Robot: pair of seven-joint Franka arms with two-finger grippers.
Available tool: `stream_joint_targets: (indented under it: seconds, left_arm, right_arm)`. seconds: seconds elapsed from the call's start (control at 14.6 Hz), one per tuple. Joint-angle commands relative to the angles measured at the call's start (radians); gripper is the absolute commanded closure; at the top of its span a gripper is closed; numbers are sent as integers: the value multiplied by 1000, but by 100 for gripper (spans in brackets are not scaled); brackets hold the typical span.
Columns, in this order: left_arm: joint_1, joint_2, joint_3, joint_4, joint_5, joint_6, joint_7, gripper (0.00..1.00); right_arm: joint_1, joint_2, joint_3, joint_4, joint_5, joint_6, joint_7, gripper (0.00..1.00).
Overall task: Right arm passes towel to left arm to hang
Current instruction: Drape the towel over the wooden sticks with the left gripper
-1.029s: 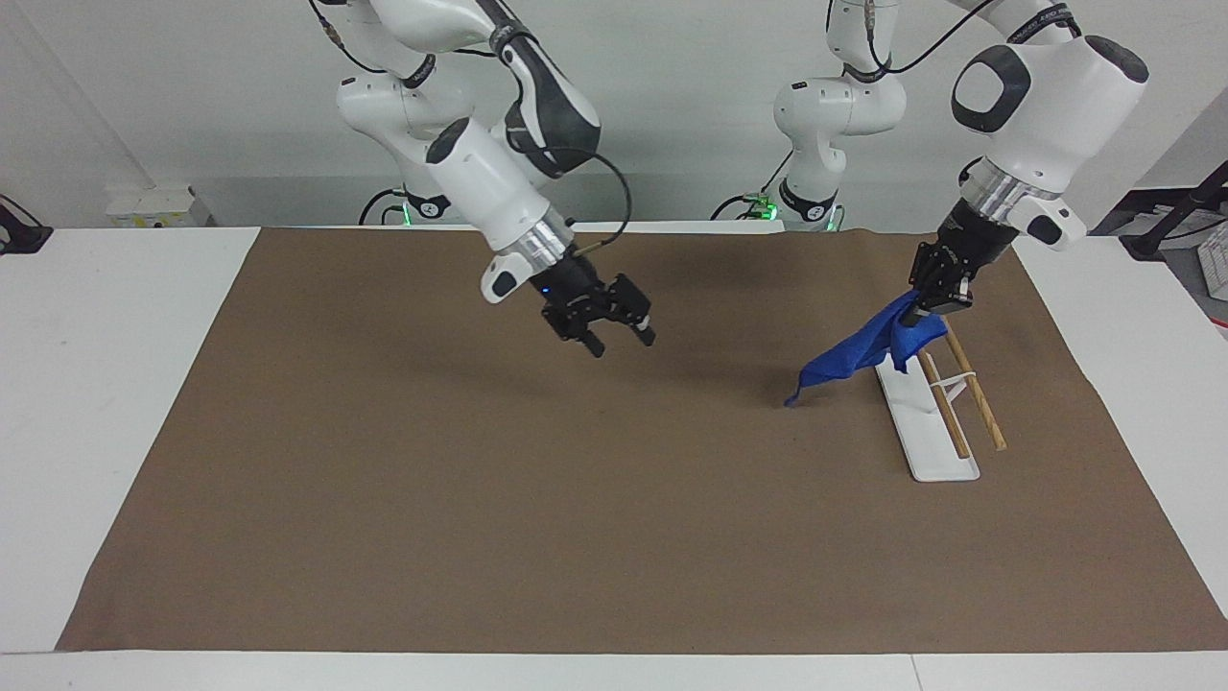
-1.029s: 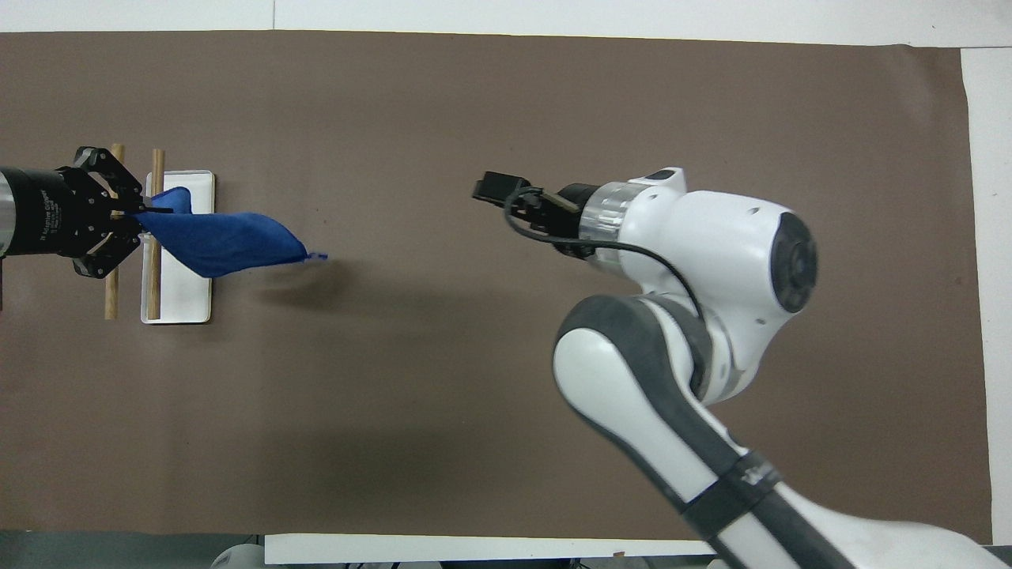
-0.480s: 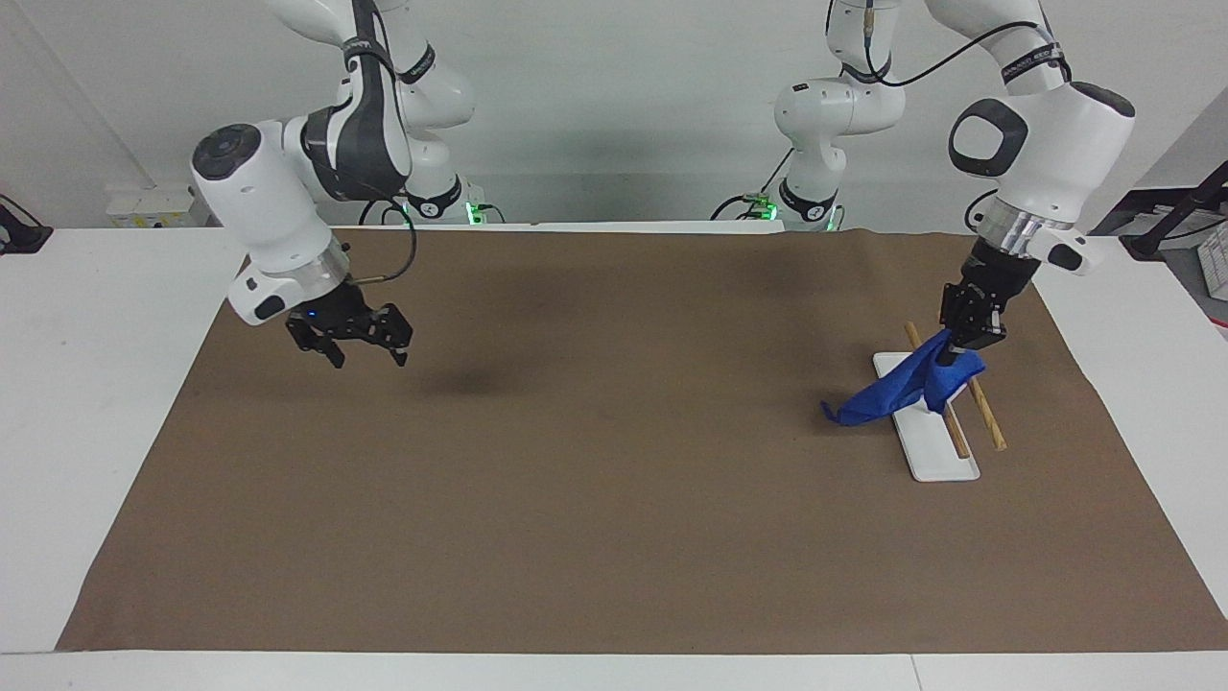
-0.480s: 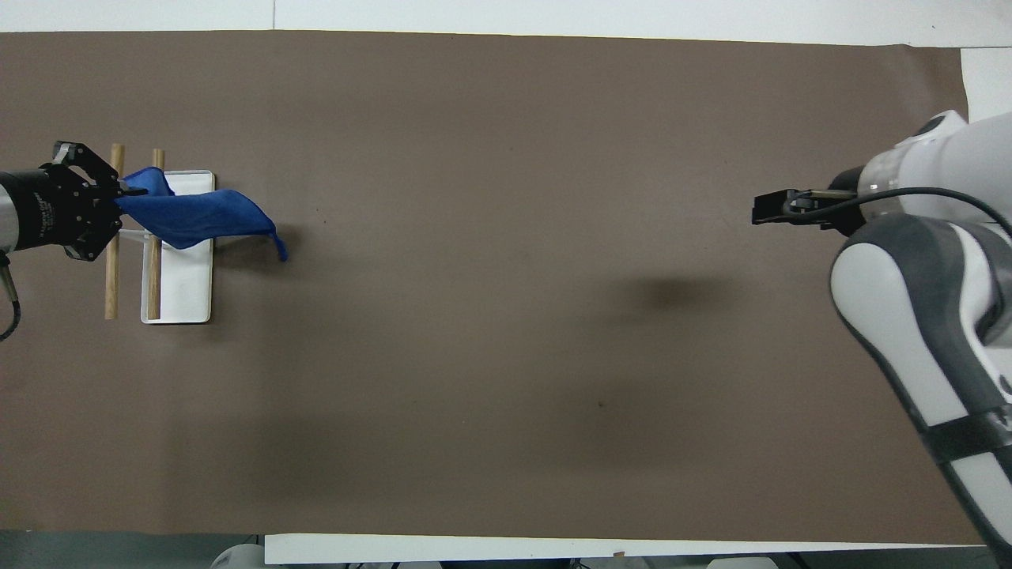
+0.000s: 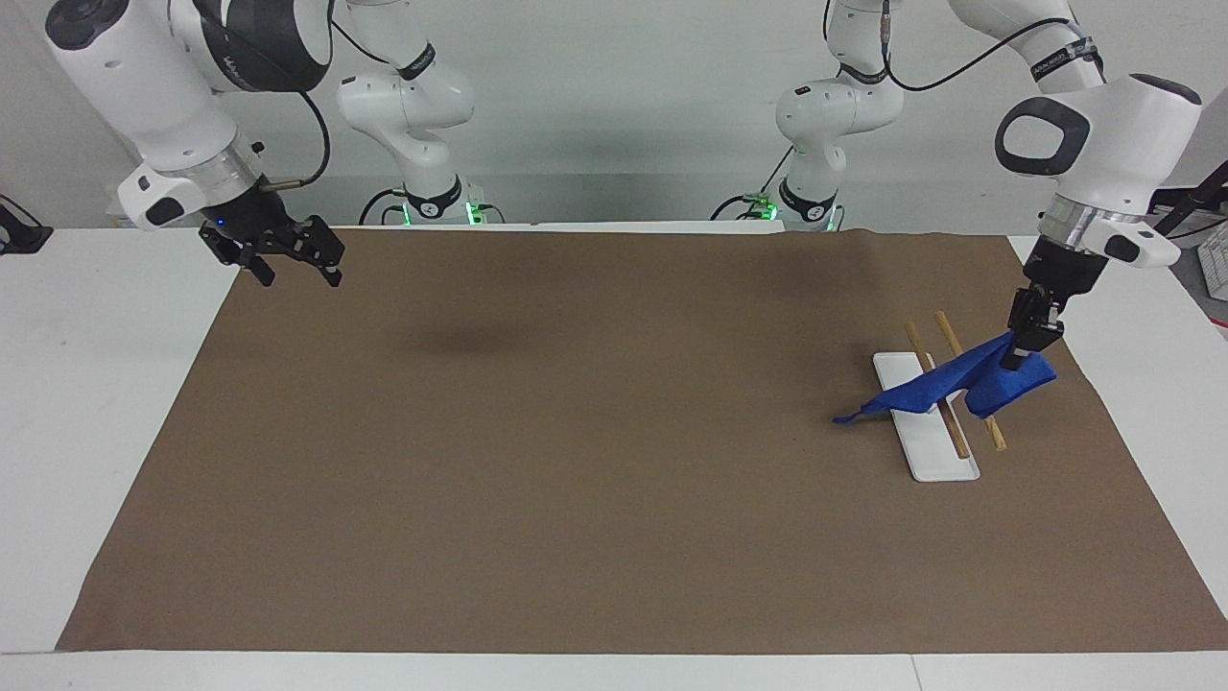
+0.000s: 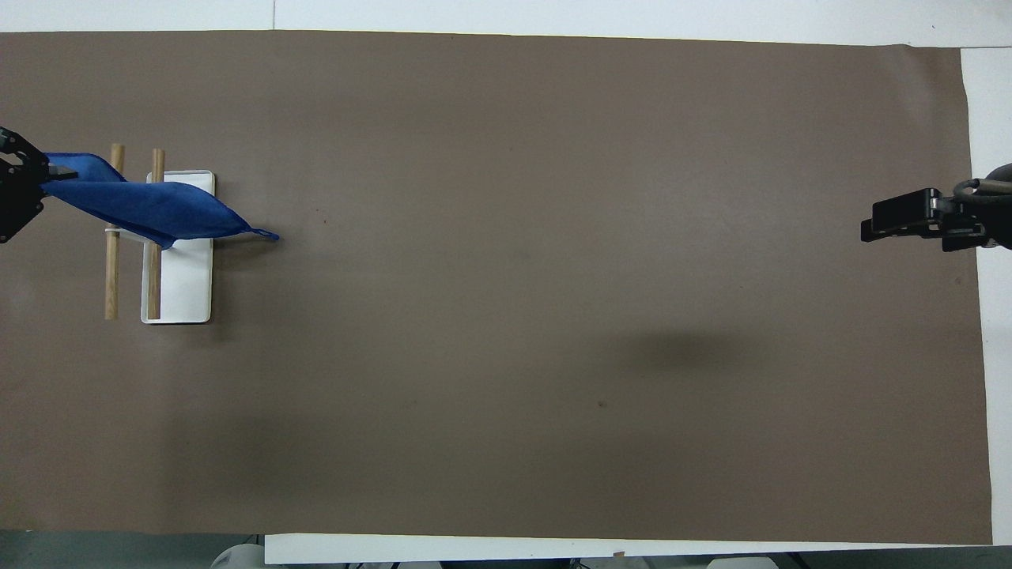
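Observation:
The royal-blue towel (image 5: 945, 387) lies across the two wooden rails (image 5: 953, 338) of a small rack with a white base (image 5: 929, 453). Its free end trails off the rack toward the middle of the table. My left gripper (image 5: 1025, 357) is shut on the towel's other end, just past the outer rail, toward the left arm's end of the table. In the overhead view the towel (image 6: 150, 212) stretches from the left gripper (image 6: 49, 170) over both rails (image 6: 111, 269). My right gripper (image 5: 297, 276) is open and empty, raised over the mat's edge at the right arm's end; it also shows in the overhead view (image 6: 889, 220).
A brown mat (image 5: 576, 461) covers most of the white table (image 5: 86, 403). The rack's white base also shows in the overhead view (image 6: 186, 288). Cables and dark gear lie off the table near the left arm's end (image 5: 1190, 221).
My right arm has swung back from the middle of the mat to its own end and risen. My left gripper has drawn the towel over the rails toward its end of the table and lower.

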Motion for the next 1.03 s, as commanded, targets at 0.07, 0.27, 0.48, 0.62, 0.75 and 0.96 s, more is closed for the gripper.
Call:
stream_joint_targets:
  seconds: [0.07, 0.27, 0.48, 0.62, 0.75, 0.96]
  left_arm:
    - [23, 55, -2, 96, -2, -38, 65, 99]
    - [34, 52, 2, 88, -2, -41, 122, 98]
    - [66, 40, 4, 59, 9, -33, 128, 97]
    - [89, 9, 2, 1, 11, -32, 131, 96]
    - [92, -6, 2, -28, 11, -39, 122, 95]
    - [92, -11, 4, -32, 11, -90, 121, 95]
  right_arm:
    - [4, 6, 1, -4, -19, -4, 2, 0]
    - [5, 4, 3, -6, -19, -14, 0, 0]
    - [5, 4, 3, -6, -19, -14, 2, 0]
    - [5, 4, 3, -6, -19, -14, 0, 0]
    - [5, 4, 3, -6, -19, -14, 0, 0]
    - [5, 4, 3, -6, -19, -14, 0, 0]
